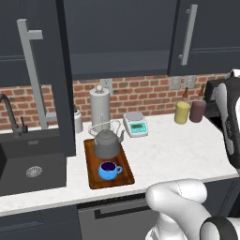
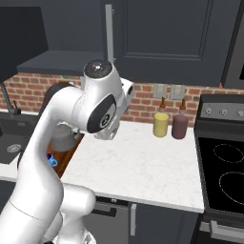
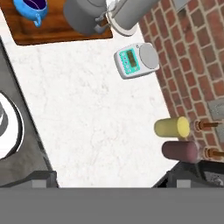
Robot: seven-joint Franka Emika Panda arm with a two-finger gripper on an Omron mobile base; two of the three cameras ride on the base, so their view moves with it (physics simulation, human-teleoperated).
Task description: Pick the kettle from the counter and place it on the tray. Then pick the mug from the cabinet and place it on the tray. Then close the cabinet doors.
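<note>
The grey kettle (image 1: 107,143) stands on the far half of the brown tray (image 1: 125,174), with the blue mug (image 1: 108,170) on the near half. In the hand view the mug (image 3: 30,6), kettle (image 3: 85,17) and tray (image 3: 57,30) lie at the top left, far from my gripper (image 3: 111,181). The gripper hangs open and empty high over the white counter (image 3: 96,113). The cabinet (image 1: 117,33) shows its dark inside. Its left door (image 1: 58,70) stands swung out, and the right door (image 1: 208,37) stands beside the opening. In the right base view my arm hides part of the kettle (image 2: 62,140).
A paper-towel cylinder (image 1: 100,108) and a small scale (image 1: 136,124) stand behind the tray. A yellow bottle (image 1: 182,112) and a maroon bottle (image 1: 197,110) sit at the back right near the stove (image 2: 224,167). The black sink (image 1: 28,168) lies left of the tray.
</note>
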